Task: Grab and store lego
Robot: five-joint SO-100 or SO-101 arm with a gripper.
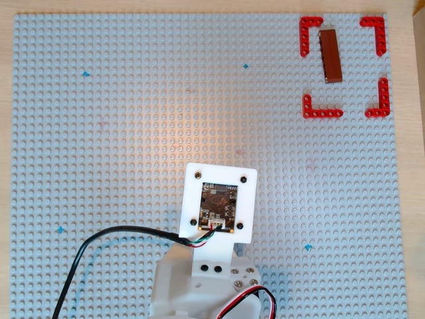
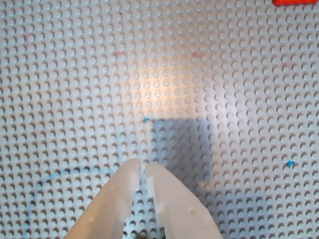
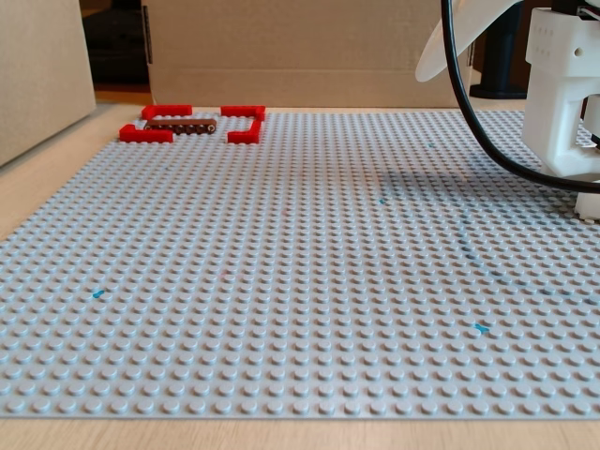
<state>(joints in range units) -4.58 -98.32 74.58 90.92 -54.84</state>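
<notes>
My body is white printed plastic. A square white plate (image 1: 218,205) with dark screws at its corners carries a bare camera board (image 1: 218,207). A black cable (image 1: 99,249) and red-and-white wires (image 1: 255,299) trail off. My fingers (image 2: 172,204) are smooth, tapered white blades.

reddish-brown lego (image 1: 330,56), red corner pieces (image 1: 323,110), grey studded baseplate (image 1: 133,133), white jaws.

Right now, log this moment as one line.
fingers: shut, empty, above bare baseplate | lego: inside red corner pieces, near its left side overhead | phase: not grasped
</notes>
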